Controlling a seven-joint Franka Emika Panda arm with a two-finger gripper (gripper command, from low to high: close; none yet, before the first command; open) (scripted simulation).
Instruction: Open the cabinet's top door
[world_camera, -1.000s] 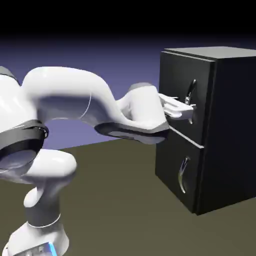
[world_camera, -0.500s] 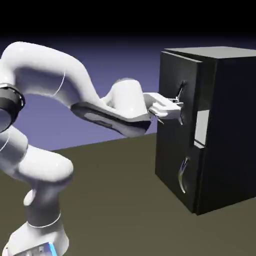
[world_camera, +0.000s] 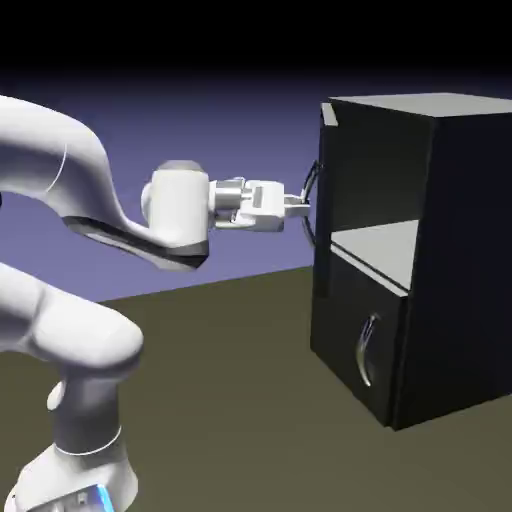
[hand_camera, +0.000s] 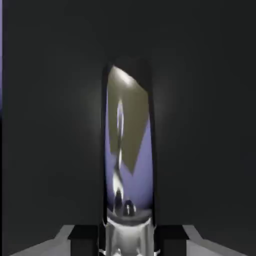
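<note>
The black cabinet (world_camera: 455, 250) stands at the exterior view's right. Its top door (world_camera: 321, 225) is swung wide and shows edge-on at the cabinet's left front corner. The upper compartment lies bare, with a grey shelf (world_camera: 378, 240) inside. My gripper (world_camera: 303, 208) reaches level from the left and is shut on the top door's curved silver handle (world_camera: 313, 190). In the hand view the mirror-like handle (hand_camera: 127, 150) runs upright through the middle, against the dark door panel (hand_camera: 55, 125). The handle's lower end sits between my grey fingertips (hand_camera: 67, 239) at the bottom edge.
Below the open compartment, the shorter lower door (world_camera: 345, 320) is closed, with its own silver handle (world_camera: 366, 350). The brown table (world_camera: 230, 400) stretches in front of the cabinet. My white arm (world_camera: 90, 200) fills the exterior view's left side.
The gripper shut on the top door's handle and drew back to the left. The door swung from closed to wide open, exposing the shelf inside. The arm's elbow folded back.
</note>
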